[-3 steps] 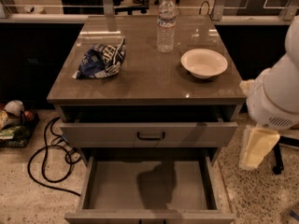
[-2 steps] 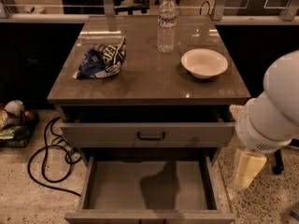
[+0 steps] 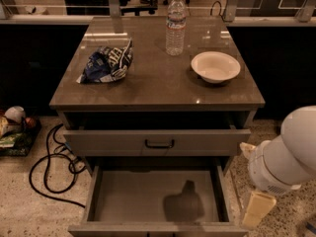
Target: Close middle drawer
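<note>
Middle drawer (image 3: 155,201) front cropped; gripper (image 3: 257,209) beside it.

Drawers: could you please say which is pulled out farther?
The middle drawer, its grey inside exposed, with the gripper at its right; the top drawer is barely open.

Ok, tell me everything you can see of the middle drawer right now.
The middle drawer is pulled far out, well past the slightly open top drawer above it. It is wide, shallow and grey-beige, with a plain grey floor and thin side walls; nothing lies inside, only a dark shadow right of centre. Its front runs along the view's bottom edge, seen from above, so its handle is hidden. The gripper hangs just outside its right wall near the front corner, seemingly not touching it.
</note>
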Controlling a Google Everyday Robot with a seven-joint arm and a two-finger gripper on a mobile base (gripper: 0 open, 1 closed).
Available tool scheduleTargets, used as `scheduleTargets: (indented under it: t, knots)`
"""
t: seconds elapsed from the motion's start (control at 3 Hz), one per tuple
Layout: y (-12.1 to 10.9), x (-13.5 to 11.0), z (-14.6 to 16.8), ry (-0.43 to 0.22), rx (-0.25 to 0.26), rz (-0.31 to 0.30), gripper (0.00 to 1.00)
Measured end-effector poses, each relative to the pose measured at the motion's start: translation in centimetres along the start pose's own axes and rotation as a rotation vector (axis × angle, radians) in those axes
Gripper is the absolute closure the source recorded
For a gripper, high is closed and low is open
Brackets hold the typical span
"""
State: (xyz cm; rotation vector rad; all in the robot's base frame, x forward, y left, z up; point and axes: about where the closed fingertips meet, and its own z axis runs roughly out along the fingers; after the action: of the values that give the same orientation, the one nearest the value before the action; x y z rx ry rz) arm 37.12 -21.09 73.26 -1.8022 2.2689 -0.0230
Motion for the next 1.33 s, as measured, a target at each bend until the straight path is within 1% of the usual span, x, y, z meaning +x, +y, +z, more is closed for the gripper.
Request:
scheduleTargets:
  t: [0.33, 0.67, 1.33]
  knots:
    - [-0.09, -0.13, -0.17, 0.001, 0.003, -0.001, 0.0]
    - [-0.07, -0.15, -0.21, 0.002, 0.004, -0.002, 0.15]
    - [-0.01, -0.2, -0.26, 0.003, 0.005, -0.004, 0.6]
